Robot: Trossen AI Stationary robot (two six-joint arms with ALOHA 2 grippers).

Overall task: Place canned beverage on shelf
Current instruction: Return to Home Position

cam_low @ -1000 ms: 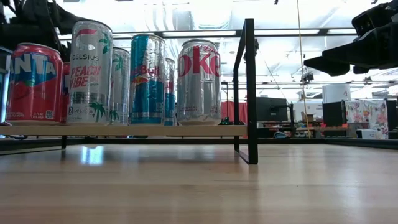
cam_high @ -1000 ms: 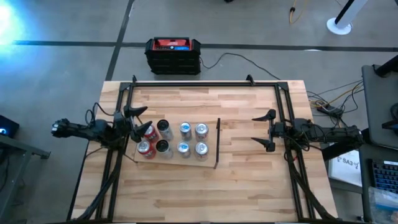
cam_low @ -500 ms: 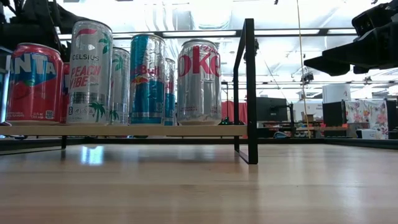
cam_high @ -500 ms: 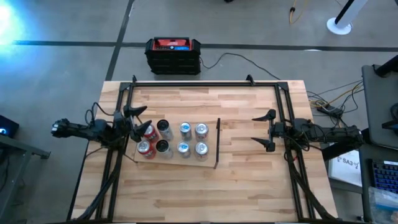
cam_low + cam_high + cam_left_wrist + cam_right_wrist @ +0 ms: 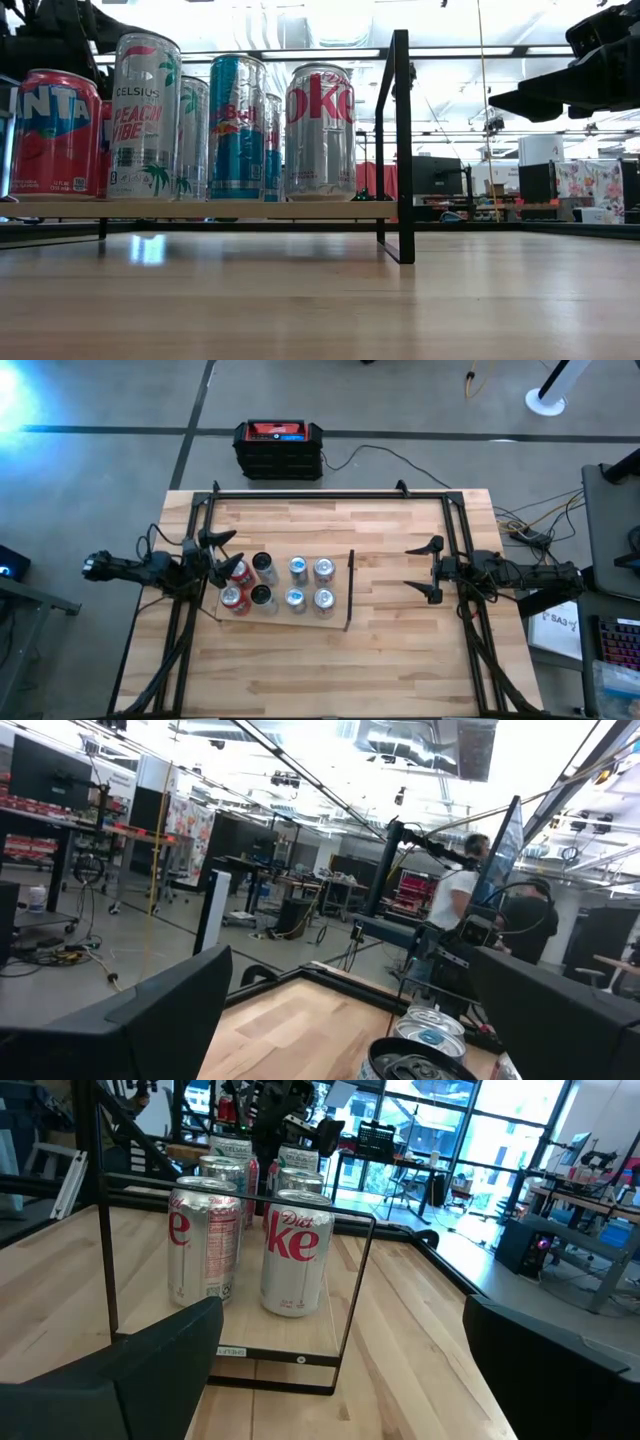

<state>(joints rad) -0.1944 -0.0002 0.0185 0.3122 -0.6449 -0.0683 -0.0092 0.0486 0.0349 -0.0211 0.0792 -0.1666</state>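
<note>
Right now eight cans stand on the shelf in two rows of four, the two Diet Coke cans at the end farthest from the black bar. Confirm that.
One point is wrong: the two Diet Coke cans stand at the end nearest the black bar, as the right wrist view shows. The rest holds: eight cans on the shelf, two rows of four.

Plank surface (image 5: 400, 660) carries the shelf (image 5: 338, 588), left of centre in the high view, raised on black legs (image 5: 101, 229), with a black upright bar (image 5: 350, 590) on its right short edge. The shelf holds 8 cans (image 5: 297, 567) upright in 2 rows of 4: red, white, blue, silver.
</note>
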